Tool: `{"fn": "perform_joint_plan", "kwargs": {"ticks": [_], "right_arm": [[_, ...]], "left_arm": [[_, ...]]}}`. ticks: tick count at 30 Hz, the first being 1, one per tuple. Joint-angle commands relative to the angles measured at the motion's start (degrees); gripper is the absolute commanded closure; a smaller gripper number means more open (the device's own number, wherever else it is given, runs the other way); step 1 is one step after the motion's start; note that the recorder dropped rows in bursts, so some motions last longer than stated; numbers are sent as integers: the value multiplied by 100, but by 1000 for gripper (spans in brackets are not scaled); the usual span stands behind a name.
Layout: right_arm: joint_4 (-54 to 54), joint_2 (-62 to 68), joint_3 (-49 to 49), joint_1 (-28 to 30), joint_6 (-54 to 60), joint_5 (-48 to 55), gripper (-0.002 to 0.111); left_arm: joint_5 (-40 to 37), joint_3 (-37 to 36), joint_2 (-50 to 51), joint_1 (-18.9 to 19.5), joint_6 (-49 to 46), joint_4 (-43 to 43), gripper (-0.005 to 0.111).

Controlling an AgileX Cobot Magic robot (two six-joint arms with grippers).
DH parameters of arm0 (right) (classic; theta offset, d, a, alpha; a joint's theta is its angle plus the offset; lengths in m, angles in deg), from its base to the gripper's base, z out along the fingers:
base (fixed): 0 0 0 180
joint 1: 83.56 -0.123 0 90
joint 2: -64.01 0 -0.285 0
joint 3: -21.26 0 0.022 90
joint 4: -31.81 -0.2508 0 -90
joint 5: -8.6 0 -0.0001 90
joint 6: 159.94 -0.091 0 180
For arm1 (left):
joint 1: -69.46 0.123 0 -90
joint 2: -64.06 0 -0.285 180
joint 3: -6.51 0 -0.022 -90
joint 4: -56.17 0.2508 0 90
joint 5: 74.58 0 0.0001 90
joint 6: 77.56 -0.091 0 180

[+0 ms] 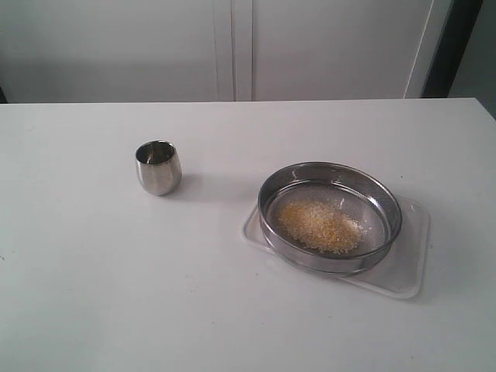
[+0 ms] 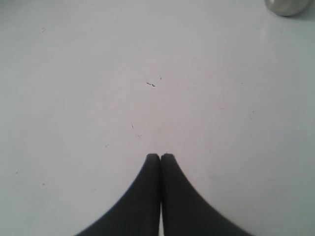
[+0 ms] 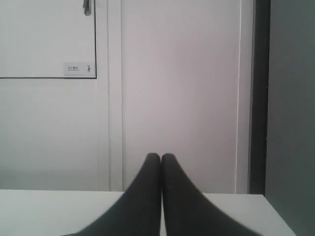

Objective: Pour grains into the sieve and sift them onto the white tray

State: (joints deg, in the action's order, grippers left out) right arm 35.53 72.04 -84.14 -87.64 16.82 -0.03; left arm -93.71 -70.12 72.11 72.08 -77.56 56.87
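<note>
Outside, sieve sits on tray, grains heaped inside; left claw pressed together over bench; right claw together, facing a wall, so a blind rim grab might tip grains past the tray

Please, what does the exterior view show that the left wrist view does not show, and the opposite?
Only the exterior view shows the sieve sitting on the white tray, with the grains lying inside it. Only the left wrist view shows the left tool, shut and holding nothing. Both views show the table and the steel cup. The wrist view catches only a rounded steel edge at the border of its picture, which is probably that cup.
</note>
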Motion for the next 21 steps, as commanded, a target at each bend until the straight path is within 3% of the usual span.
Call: {"fn": "perform_joint_plan", "kwargs": {"ticks": [1, 9, 21], "right_arm": [[33, -25, -486, 11, 110, 864, 108], [33, 419, -1400, 11, 110, 1875, 108], [33, 2242, -2928, 11, 110, 3370, 108]], "left_arm": [[-15, -60, -26, 23, 0, -70, 107], [-15, -60, -26, 23, 0, -70, 107], [-15, -60, -26, 23, 0, -70, 107]]}}
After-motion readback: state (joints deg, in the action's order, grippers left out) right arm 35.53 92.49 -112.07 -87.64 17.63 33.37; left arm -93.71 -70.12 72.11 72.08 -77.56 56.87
